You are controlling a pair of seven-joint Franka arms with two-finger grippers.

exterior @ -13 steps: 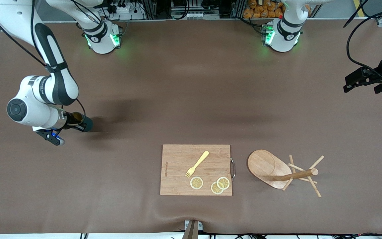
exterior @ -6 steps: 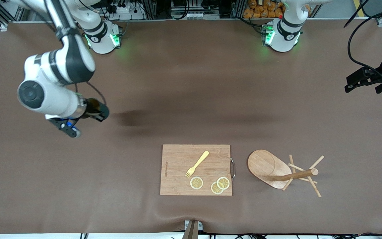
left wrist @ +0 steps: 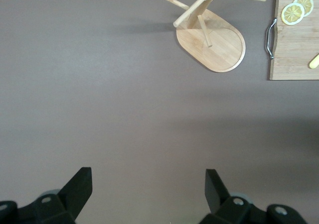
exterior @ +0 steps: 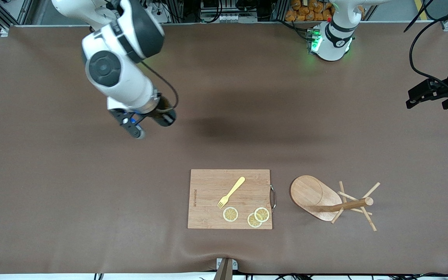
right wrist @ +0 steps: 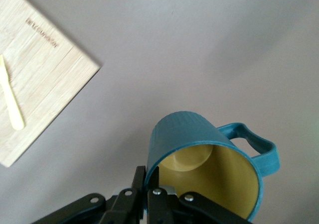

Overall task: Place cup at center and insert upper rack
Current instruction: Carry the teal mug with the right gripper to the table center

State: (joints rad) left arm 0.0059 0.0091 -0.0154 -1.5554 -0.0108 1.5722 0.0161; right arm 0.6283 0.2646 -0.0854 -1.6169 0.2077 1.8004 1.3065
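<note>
My right gripper (exterior: 158, 114) is shut on the rim of the cup (exterior: 165, 116), a teal ribbed mug with a tan-yellow inside, and holds it up over the bare brown mat toward the right arm's end of the table. In the right wrist view the cup (right wrist: 204, 159) hangs from the gripper (right wrist: 153, 184) with its loop handle pointing away. The upper rack (exterior: 335, 200), a light wooden mug tree, stands upright on its base beside the cutting board, toward the left arm's end; it also shows in the left wrist view (left wrist: 212, 37). My left gripper (exterior: 412, 99) is open and empty, waiting high over the table's edge at the left arm's end.
A rectangular wooden cutting board (exterior: 208, 202) with a metal handle lies near the front edge. On it are a yellow plastic fork (exterior: 231, 192) and three lemon slices (exterior: 257, 217). The brown mat (exterior: 247, 97) covers the table.
My right arm has lifted the cup and carried it toward the table's middle and away from the front camera. The left arm, rack and board have not moved.
</note>
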